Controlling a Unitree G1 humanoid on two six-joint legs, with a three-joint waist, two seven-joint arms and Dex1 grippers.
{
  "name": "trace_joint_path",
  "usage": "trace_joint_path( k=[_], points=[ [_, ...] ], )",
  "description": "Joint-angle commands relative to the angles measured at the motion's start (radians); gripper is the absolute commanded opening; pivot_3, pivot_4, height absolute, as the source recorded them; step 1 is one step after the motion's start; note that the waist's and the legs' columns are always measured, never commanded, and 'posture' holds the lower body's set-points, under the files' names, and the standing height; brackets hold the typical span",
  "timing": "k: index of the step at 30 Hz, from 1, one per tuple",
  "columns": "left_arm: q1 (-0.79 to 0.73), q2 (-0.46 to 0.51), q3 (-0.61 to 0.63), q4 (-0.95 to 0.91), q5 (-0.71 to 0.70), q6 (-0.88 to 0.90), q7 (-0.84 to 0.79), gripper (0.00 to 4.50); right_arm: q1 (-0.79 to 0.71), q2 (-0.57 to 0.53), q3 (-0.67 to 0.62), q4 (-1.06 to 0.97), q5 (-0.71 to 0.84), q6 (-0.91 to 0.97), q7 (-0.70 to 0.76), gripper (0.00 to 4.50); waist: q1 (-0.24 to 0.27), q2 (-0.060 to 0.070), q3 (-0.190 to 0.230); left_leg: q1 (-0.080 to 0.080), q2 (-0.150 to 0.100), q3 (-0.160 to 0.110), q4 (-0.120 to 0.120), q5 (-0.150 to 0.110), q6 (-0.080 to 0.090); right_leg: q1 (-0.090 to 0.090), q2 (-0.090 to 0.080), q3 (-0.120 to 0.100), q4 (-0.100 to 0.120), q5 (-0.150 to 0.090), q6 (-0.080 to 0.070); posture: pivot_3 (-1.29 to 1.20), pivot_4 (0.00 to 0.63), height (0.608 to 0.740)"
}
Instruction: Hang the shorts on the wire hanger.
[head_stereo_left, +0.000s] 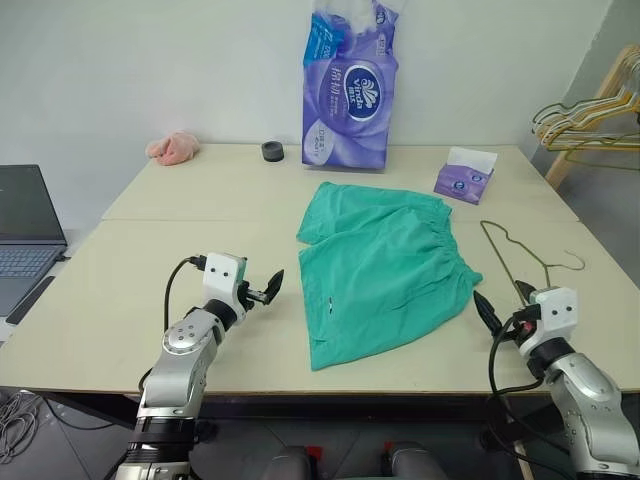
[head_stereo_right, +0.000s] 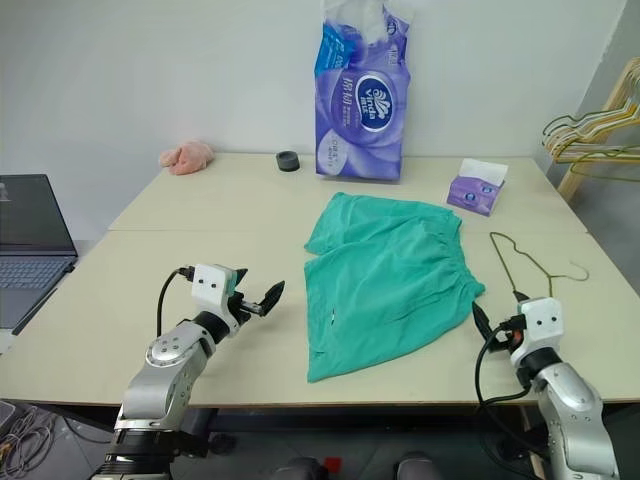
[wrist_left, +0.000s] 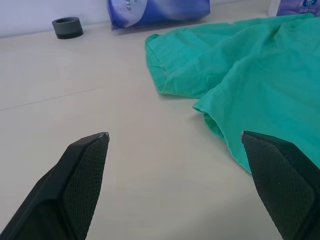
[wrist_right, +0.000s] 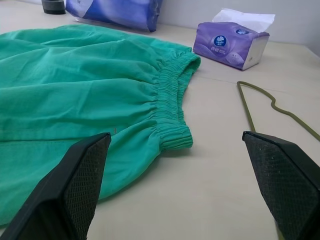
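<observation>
Teal-green shorts (head_stereo_left: 385, 265) lie flat in the middle of the table (head_stereo_left: 120, 300), their gathered waistband (wrist_right: 172, 112) turned to the right. Just right of the waistband a thin olive wire hanger (wrist_right: 244, 105) lies flat on the table, its hook toward the right edge. My left gripper (head_stereo_left: 270, 288) hovers open over bare table left of the shorts' hem, holding nothing. My right gripper (head_stereo_left: 503, 300) is open and empty near the front right. It points between the waistband and the hanger, touching neither.
At the back stand a purple pack of tissue rolls (head_stereo_left: 348, 85), a small tissue box (head_stereo_left: 464, 175), a black roll (head_stereo_left: 272, 151) and a pink cloth lump (head_stereo_left: 172, 149). A laptop (head_stereo_left: 25, 225) sits off the left edge. A bunch of hangers (head_stereo_left: 590, 125) hangs at far right.
</observation>
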Motion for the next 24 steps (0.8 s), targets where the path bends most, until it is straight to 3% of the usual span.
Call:
trace_joint_path(
  k=[1,13,24],
  points=[
    [0.005,0.013,0.014,-0.045,0.002,-0.023,-0.007,4.47,-0.021,-0.006,-0.006,-0.015,0.0,-0.022,0.008,4.5,0.0,0.0,0.0,0.0,0.0,0.0,0.0,0.0,0.0,0.0,0.0,0.0,0.0,0.0,0.0,0.04,0.017,0.74],
    [0.004,0.016,0.011,-0.039,0.018,-0.023,-0.003,4.47,-0.021,-0.007,0.0,-0.016,-0.003,-0.024,0.015,4.5,0.004,0.0,0.0,0.0,0.0,0.0,0.0,0.0,0.0,0.0,0.0,0.0,0.0,0.0,0.0,0.04,0.018,0.74],
    [0.006,0.038,0.029,-0.04,-0.062,-0.041,-0.108,4.47,-0.033,-0.038,-0.005,-0.015,-0.005,-0.028,0.041,4.5,0.006,0.0,0.0,0.0,0.0,0.0,0.0,0.0,0.0,0.0,0.0,0.0,0.0,0.0,0.0,0.04,0.018,0.74]
  ],
)
